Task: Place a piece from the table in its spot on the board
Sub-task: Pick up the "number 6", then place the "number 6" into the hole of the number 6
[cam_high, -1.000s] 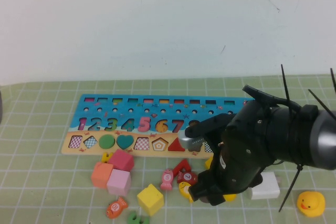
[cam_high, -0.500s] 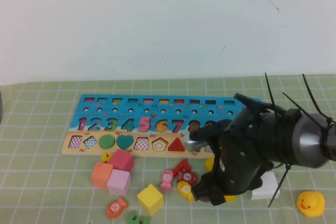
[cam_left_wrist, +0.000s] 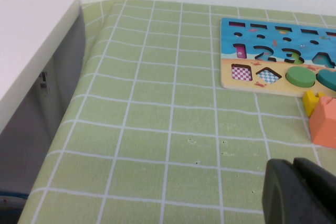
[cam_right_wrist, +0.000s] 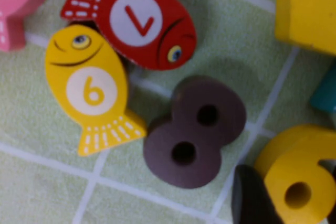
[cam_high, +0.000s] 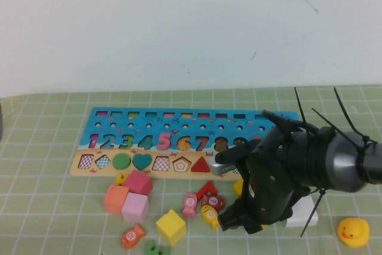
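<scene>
Right claw (cam_right_wrist: 294, 203) hangs low over the counter (cam_high: 54, 207) on the near side of the board (cam_high: 119, 125), toward its right end, among the loose pieces; in the high view the arm's dark body hides the fingertips. In the right wrist view one dark finger (cam_right_wrist: 252, 198) lies against the edge of the piece (cam_right_wrist: 296, 182), the yellow numeral 6, which rests flat on the green checked cloth; the opposite finger barely shows at the picture's edge, so whether the jaws stand apart or are clamped on the piece cannot be told. Just beside the piece lies a dark brown numeral 8 (cam_right_wrist: 194, 132), with a yellow fish marked 6 (cam_right_wrist: 92, 90) and a red fish marked 7 (cam_right_wrist: 136, 22) beyond it, the two fish touching. A yellow block (cam_right_wrist: 307, 9) sits near the red fish. The high view shows the board lying flat, its blue part carrying numerals and its tan strip holding shape pieces, among them a green disc (cam_high: 121, 161) and a teal heart (cam_high: 142, 160). A rubber duck (cam_high: 353, 231) stands at the counter's near right corner, well apart from the board. Left claw (cam_left_wrist: 299, 192) shows in the left wrist view as a dark mass held well above the table, away from the board; its jaws' state cannot be told.
</scene>
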{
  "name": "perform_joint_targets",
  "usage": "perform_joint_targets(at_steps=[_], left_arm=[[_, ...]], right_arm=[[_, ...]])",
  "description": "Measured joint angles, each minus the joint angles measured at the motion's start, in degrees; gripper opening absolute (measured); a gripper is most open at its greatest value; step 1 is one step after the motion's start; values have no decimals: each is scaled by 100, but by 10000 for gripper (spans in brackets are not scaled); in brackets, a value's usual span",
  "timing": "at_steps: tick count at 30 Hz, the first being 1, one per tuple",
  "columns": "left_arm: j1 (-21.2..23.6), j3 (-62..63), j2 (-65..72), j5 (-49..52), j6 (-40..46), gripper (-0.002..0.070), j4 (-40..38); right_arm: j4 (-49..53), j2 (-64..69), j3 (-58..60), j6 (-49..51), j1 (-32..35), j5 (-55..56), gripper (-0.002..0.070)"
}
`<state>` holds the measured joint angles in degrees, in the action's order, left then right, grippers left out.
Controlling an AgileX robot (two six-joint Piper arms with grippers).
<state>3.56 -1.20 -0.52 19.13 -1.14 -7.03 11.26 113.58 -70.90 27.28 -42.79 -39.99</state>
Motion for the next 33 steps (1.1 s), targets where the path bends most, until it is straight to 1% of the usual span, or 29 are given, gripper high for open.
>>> perform_joint_targets(at_steps=[3, 7, 13, 16, 20, 26, 33], left_arm=[[0, 0, 0, 0, 0, -1, 0], [0, 0, 0, 0, 0, -1, 0], [0, 0, 0, 0, 0, -1, 0], [0, 0, 0, 0, 0, -1, 0], [0, 0, 0, 0, 0, -1, 0], [0, 0, 0, 0, 0, -1, 0], [0, 0, 0, 0, 0, -1, 0]], right_arm=[[0, -11, -15, 3, 0, -32, 275], [-10, -58, -412, -46, 0, -512, 275], [123, -70, -1833, -533, 0, -1603, 275], [157, 111, -2809, -758, 0, -2052, 275], [134, 714, -4035, -993, 0, -2492, 275], [97, 1795, -5671, -947, 0, -2893, 275], [-158, 2805, -6949, -238, 0, -3016, 275]])
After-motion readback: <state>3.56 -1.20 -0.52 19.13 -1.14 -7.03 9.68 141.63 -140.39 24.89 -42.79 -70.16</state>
